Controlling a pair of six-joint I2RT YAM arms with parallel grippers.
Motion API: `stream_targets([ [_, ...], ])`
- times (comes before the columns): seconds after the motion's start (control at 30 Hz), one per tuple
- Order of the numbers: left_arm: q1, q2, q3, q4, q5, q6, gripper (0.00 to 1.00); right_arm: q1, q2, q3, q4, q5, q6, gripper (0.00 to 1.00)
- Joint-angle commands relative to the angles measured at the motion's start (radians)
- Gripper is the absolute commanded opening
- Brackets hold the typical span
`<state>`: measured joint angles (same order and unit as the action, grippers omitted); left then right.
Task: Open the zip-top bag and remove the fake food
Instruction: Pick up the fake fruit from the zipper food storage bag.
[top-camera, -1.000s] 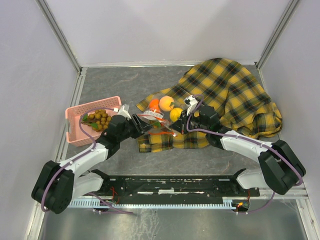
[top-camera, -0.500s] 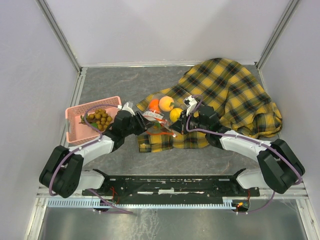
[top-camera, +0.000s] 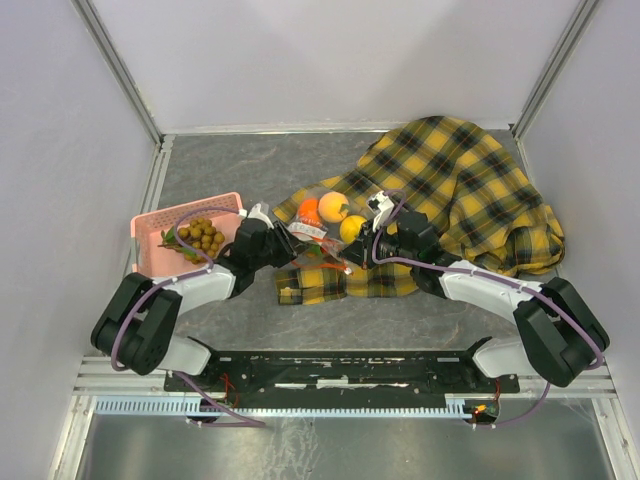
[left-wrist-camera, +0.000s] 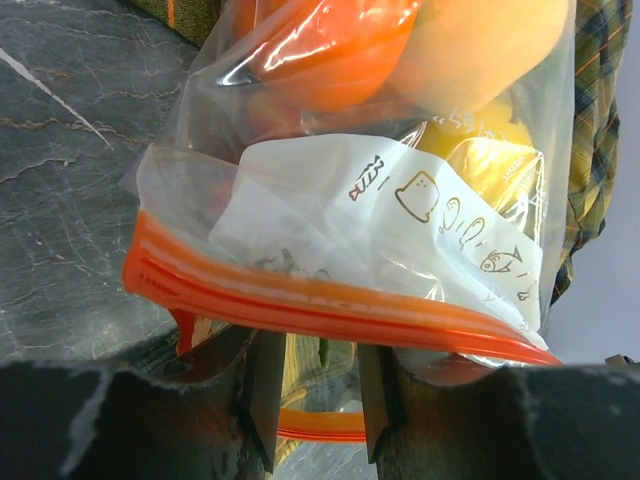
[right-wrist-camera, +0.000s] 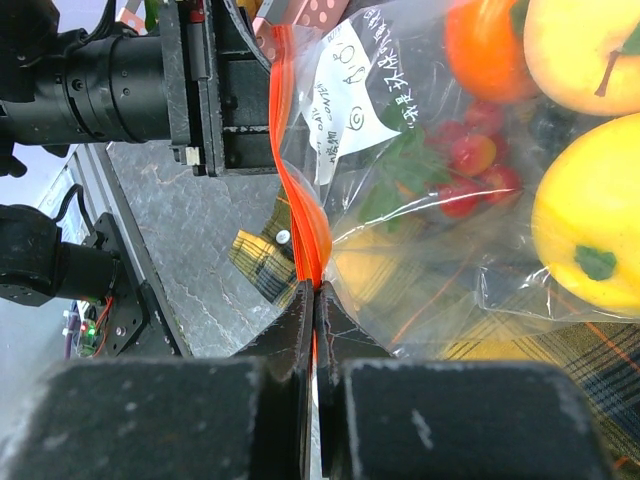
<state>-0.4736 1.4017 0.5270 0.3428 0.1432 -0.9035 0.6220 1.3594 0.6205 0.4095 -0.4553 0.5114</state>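
The zip-top bag (top-camera: 322, 232) lies on the plaid cloth, with orange (right-wrist-camera: 490, 50), peach and yellow (right-wrist-camera: 590, 210) fake food and small red berries inside. My right gripper (right-wrist-camera: 316, 290) is shut on the bag's orange zip strip at its right end. My left gripper (left-wrist-camera: 318, 400) is at the strip's other end (left-wrist-camera: 300, 300). Its jaws stand apart. The upper lip of the strip crosses above the fingertips, and the lower lip runs through the gap between them. A white label (left-wrist-camera: 380, 215) shows on the bag.
A pink basket (top-camera: 150, 262) at the left holds a tan grape bunch (top-camera: 200, 237). The yellow-black plaid cloth (top-camera: 470, 190) spreads from under the bag to the right wall. Grey table runs behind and in front of the bag.
My left arm has reached further right, up to the bag's zip strip, and its jaws have narrowed. The right gripper and the bag have stayed put.
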Motion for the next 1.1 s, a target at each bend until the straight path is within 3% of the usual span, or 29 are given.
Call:
stream_targets([
  [0.0,-0.010,0.025,0.029,0.079,-0.001,-0.011,0.39,0.005,0.002,0.032,0.068,-0.020,-0.003,0.02],
  [0.13,-0.013,0.034,0.028,0.091,0.002,-0.015,0.35,0.005,0.002,0.032,0.067,-0.020,-0.004,0.02],
  [0.3,-0.015,0.053,0.032,0.107,0.020,-0.016,0.22,0.005,0.002,0.029,0.066,-0.020,-0.005,0.02],
  [0.53,-0.016,0.061,0.029,0.120,0.045,-0.015,0.15,0.005,-0.002,0.027,0.057,-0.014,-0.012,0.02],
  [0.83,-0.014,0.028,-0.012,0.116,0.062,-0.018,0.41,0.007,-0.008,0.025,0.042,-0.005,-0.024,0.02],
  [1.07,-0.017,0.010,-0.024,0.124,0.094,-0.025,0.50,0.005,0.001,0.031,0.048,-0.007,-0.020,0.02],
])
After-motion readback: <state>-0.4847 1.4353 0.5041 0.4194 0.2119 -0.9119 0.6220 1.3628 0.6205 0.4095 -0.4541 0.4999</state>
